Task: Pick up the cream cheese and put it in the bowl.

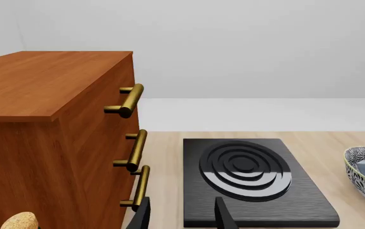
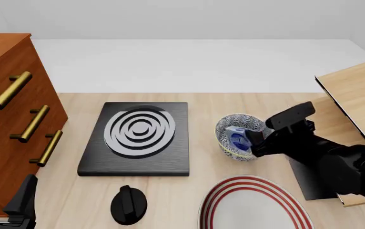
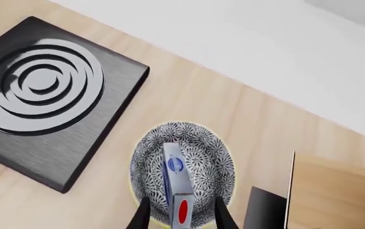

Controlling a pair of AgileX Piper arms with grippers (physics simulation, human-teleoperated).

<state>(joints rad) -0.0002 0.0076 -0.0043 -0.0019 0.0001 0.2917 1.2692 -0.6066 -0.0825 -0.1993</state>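
The cream cheese [image 3: 171, 172] stands on edge inside the speckled blue-grey bowl [image 3: 205, 160], its blue logo and red mark showing. My right gripper [image 3: 182, 217] hovers just above the bowl's near rim, open, with its fingers [image 3: 142, 215] on either side of the box and a gap on each side. In the front view the bowl [image 2: 228, 125] sits right of the burner, with the cream cheese [image 2: 237, 139] in it and my right gripper [image 2: 254, 141] over it. My left gripper [image 2: 3, 196] is open and empty at the front left. The left wrist view also shows the bowl [image 1: 361, 163].
A wooden cabinet [image 2: 5, 90] with brass handles stands at the left. A black burner plate [image 2: 138, 138] lies in the middle, with a black knob [image 2: 129, 204] in front. A white plate with red rings [image 2: 254, 205] is at the front. A wooden box [image 2: 357, 90] stands at the right.
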